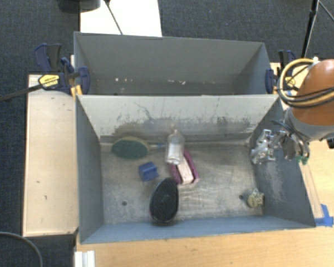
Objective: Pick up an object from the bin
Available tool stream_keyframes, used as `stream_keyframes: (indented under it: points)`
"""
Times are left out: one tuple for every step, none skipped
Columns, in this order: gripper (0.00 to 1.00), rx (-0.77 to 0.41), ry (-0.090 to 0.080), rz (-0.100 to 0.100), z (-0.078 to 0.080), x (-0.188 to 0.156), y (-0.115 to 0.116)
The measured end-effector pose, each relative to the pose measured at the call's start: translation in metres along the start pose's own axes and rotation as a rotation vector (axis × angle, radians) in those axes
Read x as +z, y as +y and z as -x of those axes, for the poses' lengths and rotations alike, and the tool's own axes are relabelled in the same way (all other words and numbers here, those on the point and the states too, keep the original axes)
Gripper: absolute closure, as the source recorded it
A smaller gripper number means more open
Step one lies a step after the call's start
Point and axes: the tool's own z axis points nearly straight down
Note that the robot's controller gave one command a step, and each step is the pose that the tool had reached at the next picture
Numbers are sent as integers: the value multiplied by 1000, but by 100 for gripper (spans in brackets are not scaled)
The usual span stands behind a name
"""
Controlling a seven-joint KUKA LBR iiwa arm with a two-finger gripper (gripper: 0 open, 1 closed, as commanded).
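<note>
My gripper [263, 147] hangs at the bin's right side, above the floor near the right wall, with nothing between its fingers. A small olive-yellow lump [255, 198] lies on the floor below it, toward the front right corner. Farther left lie a pink and white packet [186, 170] and a small clear bottle [175, 148] side by side near the middle.
A black oval brush [164, 200] lies at the front centre. A small blue block [148, 171] sits left of the packet. A green round-headed brush [129, 148] lies by the back wall at the left. The arm's orange cover sits outside the bin's right rim.
</note>
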Motion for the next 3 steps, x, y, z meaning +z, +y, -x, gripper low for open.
stream_keyframes:
  points:
    - [0, -3, 0, -1, 0, 0, 0]
    - [0, -136, 14, 1, -78, 0, -21]
    - [0, -162, 6, 4, -45, 17, 39]
